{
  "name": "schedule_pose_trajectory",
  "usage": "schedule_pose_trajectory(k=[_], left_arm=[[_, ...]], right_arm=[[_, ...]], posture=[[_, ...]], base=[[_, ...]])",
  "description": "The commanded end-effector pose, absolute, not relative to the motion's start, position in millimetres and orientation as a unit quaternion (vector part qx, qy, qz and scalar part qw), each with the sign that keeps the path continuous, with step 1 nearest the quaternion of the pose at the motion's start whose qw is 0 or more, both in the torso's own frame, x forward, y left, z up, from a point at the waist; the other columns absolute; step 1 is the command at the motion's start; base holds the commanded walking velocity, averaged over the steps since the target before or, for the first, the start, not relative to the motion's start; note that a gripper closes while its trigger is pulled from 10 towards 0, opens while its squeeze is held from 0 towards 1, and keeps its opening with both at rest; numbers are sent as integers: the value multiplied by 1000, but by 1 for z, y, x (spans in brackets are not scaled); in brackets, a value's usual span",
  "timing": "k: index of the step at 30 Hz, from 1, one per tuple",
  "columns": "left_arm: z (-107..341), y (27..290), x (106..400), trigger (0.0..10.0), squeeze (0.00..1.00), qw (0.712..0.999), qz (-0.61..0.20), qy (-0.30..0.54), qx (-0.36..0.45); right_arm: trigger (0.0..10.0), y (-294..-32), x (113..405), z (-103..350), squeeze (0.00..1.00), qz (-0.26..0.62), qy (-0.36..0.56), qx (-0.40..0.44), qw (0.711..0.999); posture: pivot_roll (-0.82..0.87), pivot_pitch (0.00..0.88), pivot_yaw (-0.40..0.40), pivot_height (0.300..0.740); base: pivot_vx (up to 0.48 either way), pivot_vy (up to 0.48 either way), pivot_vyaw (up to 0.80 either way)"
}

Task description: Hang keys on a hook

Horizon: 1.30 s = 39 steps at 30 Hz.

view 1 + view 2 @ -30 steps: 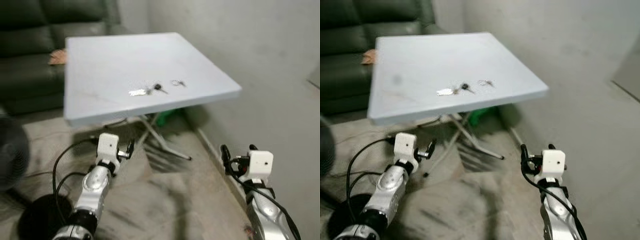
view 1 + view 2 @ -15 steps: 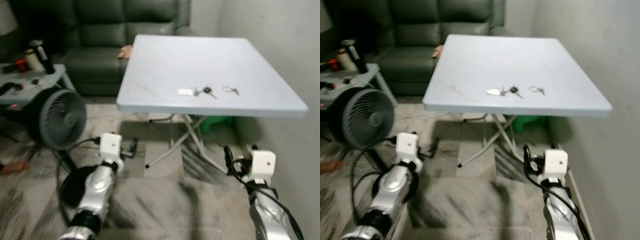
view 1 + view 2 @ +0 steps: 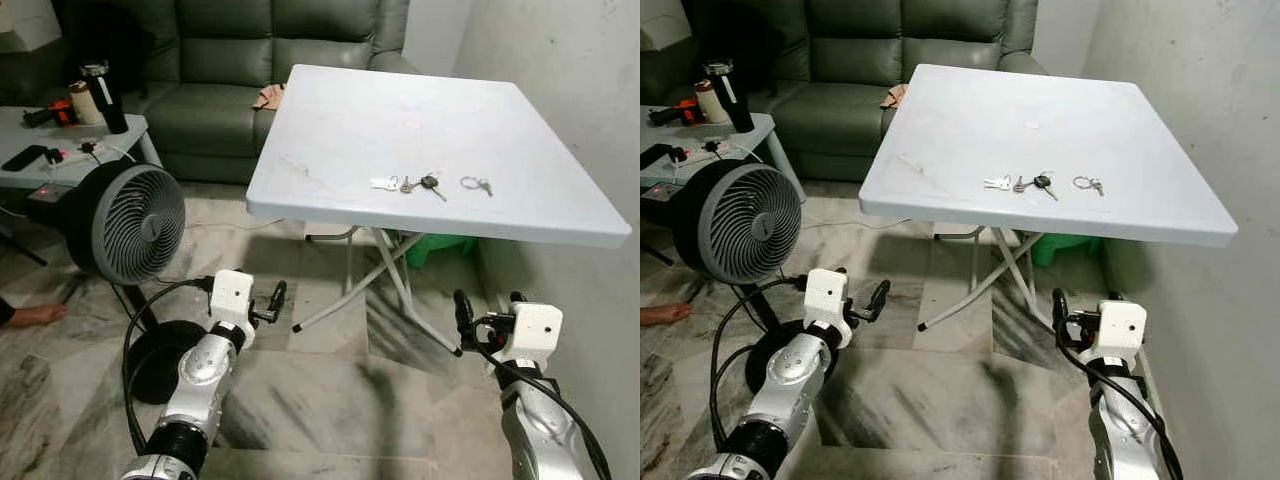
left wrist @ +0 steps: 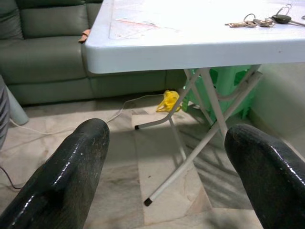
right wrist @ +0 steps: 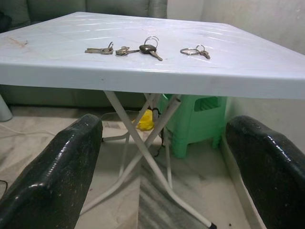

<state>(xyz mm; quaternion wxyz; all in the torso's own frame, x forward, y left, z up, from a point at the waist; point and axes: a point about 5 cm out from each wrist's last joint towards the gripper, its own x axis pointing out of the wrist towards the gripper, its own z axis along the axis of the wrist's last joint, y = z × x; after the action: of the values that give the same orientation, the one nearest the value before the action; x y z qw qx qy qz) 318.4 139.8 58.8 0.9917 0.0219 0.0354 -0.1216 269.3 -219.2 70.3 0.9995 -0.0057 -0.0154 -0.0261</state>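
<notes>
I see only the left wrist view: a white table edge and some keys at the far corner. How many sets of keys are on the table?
Observer: Three: a ring of silver keys, a larger key bunch and a small key ring beside it, apart.
Operator: Is something standing at the robot's left?
Observer: Yes, a floor fan.
Operator: What about the right gripper?
Observer: The right gripper hangs low before the table, jaws open.

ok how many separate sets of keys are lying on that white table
3. A larger bunch with a black-headed key lies near the front edge of the white table; a ring of silver keys lies just to its left, and a smaller ring with one key lies just to its right, apart from it. None looks hidden.
</notes>
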Motion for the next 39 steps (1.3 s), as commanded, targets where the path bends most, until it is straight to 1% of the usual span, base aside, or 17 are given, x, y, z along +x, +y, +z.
schedule_pose_trajectory(k=[1,30,34,39], left_arm=[[62,140,320,10000,0,992,-124,32,17],[64,138,322,10000,0,991,-126,35,10],[64,137,322,10000,0,992,-125,34,5],[65,138,323,10000,0,992,-124,32,3]], right_arm=[[10000,-219,269,73,0,-26,-22,-3,999],[10000,-218,269,75,0,-14,-26,3,1000],[10000,-217,270,76,0,-11,-27,3,1000],[10000,-215,271,77,0,-2,-28,0,1000]], posture=[[45,61,-36,740],[40,59,-39,740],[43,56,-41,740],[45,51,-44,740]], base=[[0,0,0],[306,0,0],[254,0,0],[0,0,0]])
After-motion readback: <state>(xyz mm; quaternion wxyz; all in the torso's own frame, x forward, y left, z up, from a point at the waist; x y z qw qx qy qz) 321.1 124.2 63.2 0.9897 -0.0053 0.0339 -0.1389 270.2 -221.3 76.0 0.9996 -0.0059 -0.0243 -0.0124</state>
